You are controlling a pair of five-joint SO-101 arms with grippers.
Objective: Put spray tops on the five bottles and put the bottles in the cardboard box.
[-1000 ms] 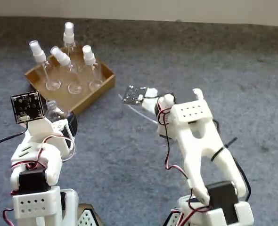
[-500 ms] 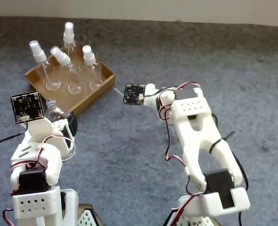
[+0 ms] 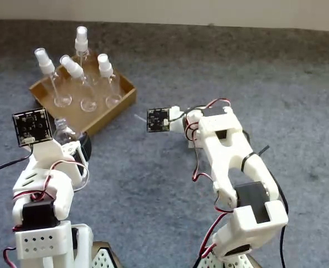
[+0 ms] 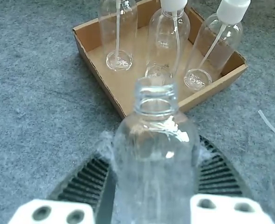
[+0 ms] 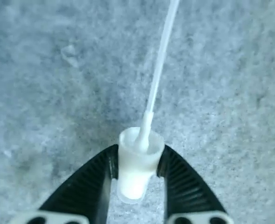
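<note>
Bottle (image 4: pixel 154 154), the uncapped fifth one, stands upright at 9 o'clock, clamped in the left gripper (image 4: pixel 152 143). Spray top (image 5: pixel 136 163) is pinched in the right gripper (image 5: pixel 137 157) near centre, dip tube (image 5: pixel 161 60) leading. Looks like the capping step: next, thread the tube into the neck (image 4: pixel 156 98) and seat the top, then load into the cardboard box (image 3: pixel 117 111) at 11 o'clock, beside the four capped bottles (image 3: pixel 112 89).

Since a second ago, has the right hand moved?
Yes: against the cardboard box, the right hand has slid slightly forward away from its base and swung the spray top to point toward the box.
</note>
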